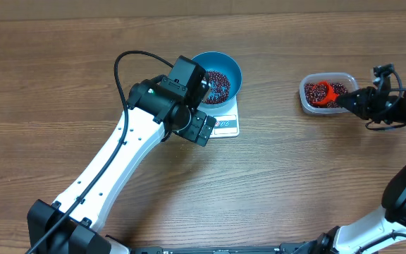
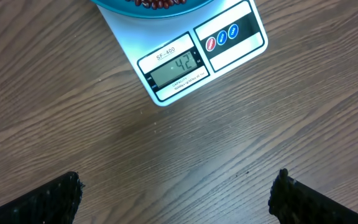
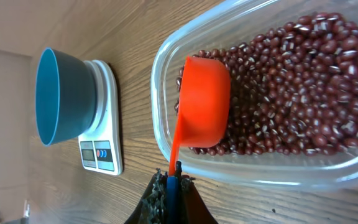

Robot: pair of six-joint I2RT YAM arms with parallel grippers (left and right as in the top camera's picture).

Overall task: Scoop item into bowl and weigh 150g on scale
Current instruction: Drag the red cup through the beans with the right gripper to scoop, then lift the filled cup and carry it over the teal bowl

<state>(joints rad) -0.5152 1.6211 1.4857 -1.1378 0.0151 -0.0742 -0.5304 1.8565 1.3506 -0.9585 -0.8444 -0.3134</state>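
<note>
Left gripper (image 2: 176,202): your jaws stand wide apart, empty, near the flat white scale (image 2: 229,56).
Right gripper (image 3: 170,185): your jaws clamp the orange plastic scoop (image 3: 204,99) by its handle.
Dark red-brown beans (image 3: 291,87): in the clear plastic tub (image 3: 159,93) and the round blue bowl (image 1: 231,67) on the scale.

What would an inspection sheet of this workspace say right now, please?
Surface: wooden table, wood-grain top.
Job's things: blue bowl holding beans sits on the white scale, display lit; more beans fill the clear tub, with the orange scoop in it.
Clutter: nothing seen.
Grippers: left gripper open and empty above the table beside the scale; right gripper shut on the scoop's handle.
Cables: black cable loops above the left arm.
Surroundings: nothing seen.
</note>
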